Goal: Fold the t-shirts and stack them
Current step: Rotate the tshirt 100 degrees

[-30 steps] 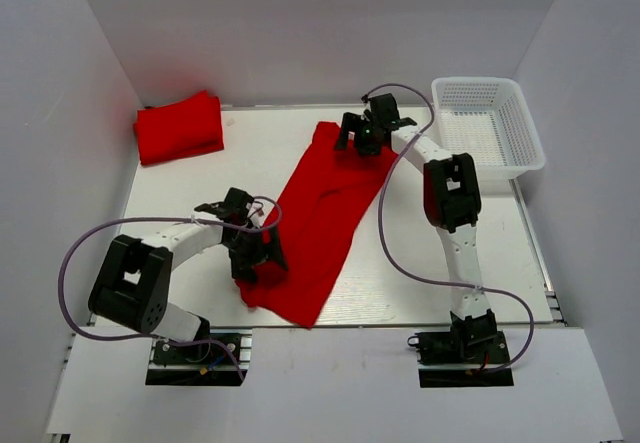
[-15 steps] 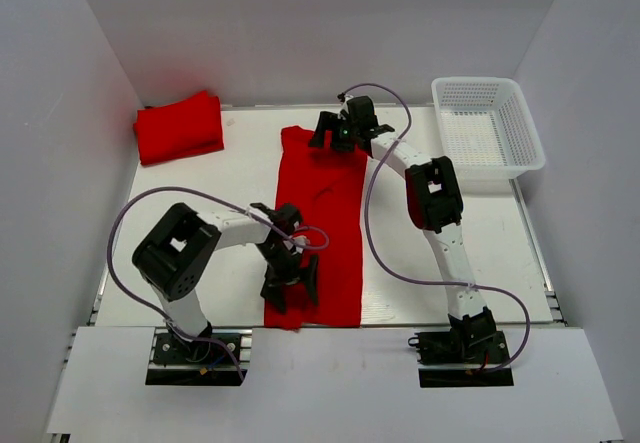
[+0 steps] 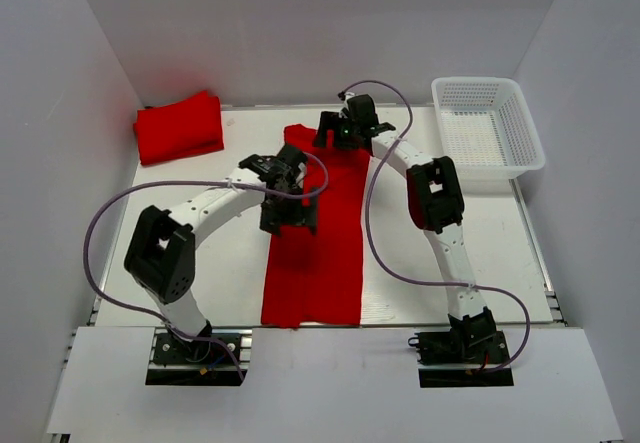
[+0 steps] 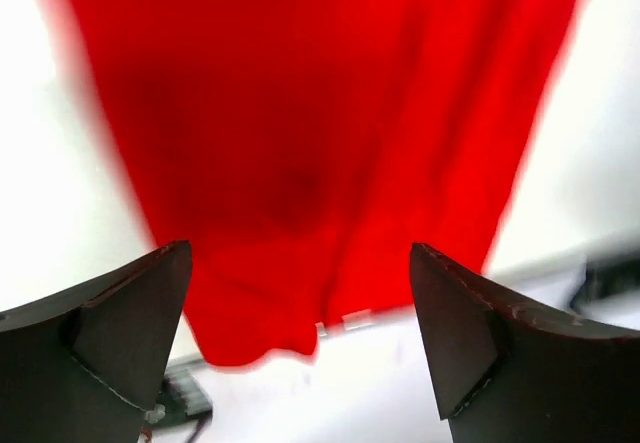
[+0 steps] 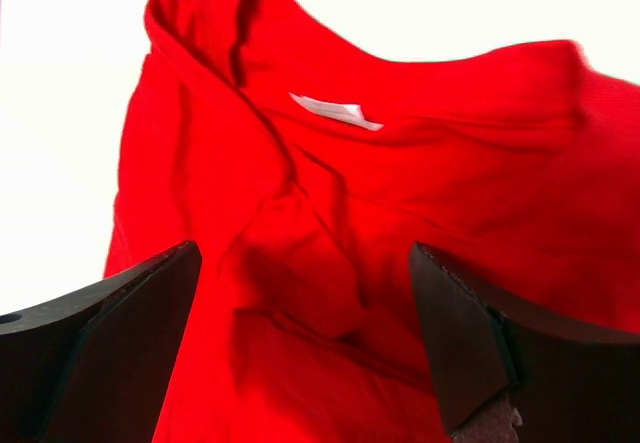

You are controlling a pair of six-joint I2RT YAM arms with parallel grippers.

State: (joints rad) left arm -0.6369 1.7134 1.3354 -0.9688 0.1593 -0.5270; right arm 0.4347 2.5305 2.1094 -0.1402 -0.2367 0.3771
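Observation:
A red t-shirt (image 3: 320, 248) lies as a long strip folded lengthwise down the middle of the table, collar end far, hem at the near edge. My left gripper (image 3: 290, 213) hangs open and empty above its middle; the left wrist view looks down the cloth (image 4: 300, 113) to its hem. My right gripper (image 3: 345, 138) is open and empty over the collar end, where a white neck label (image 5: 335, 111) shows among creases. A second red t-shirt (image 3: 180, 126) lies folded at the far left corner.
A white mesh basket (image 3: 515, 153) stands at the far right. White walls close in the table on three sides. Purple cables loop from both arms over the table.
My left gripper has let go of the shirt's near end and moved far-ward over its middle. The shirt, earlier slanted, now lies straight. The right gripper stays at the collar.

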